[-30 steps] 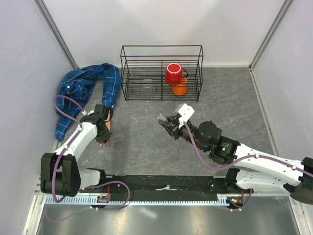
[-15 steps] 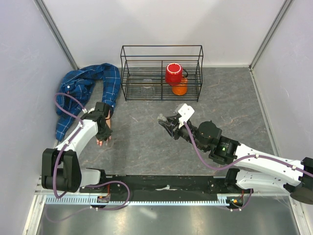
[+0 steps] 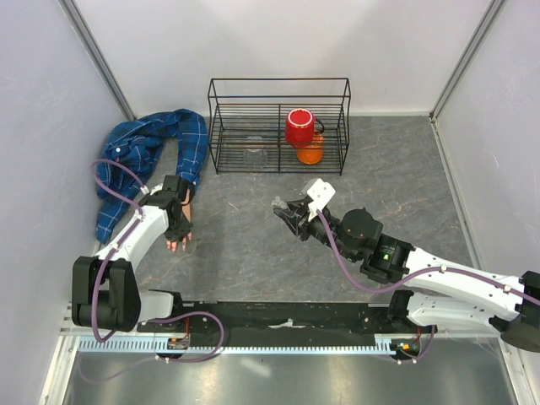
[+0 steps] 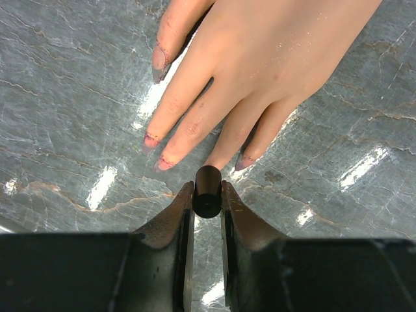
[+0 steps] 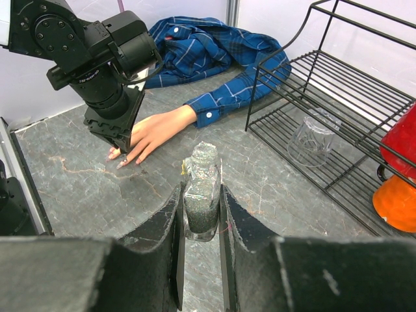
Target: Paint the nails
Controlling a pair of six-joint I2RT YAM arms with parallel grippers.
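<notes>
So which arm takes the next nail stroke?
Left. The left gripper holds the black brush cap right at the fake hand's nails; the right gripper is away mid-table, shut on the glitter bottle.

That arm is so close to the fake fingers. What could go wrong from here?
1. The left gripper holds a black cap close to the nails; polish could smear onto the skin, where reddish marks already show.
2. Pressing down might shove the fake hand.
3. The bottle in the right gripper might slip and spill.

A lab test cell: white panel walls (image 3: 278, 42) and aluminium posts (image 3: 97, 59) enclose a grey tabletop (image 3: 245, 245).
</notes>
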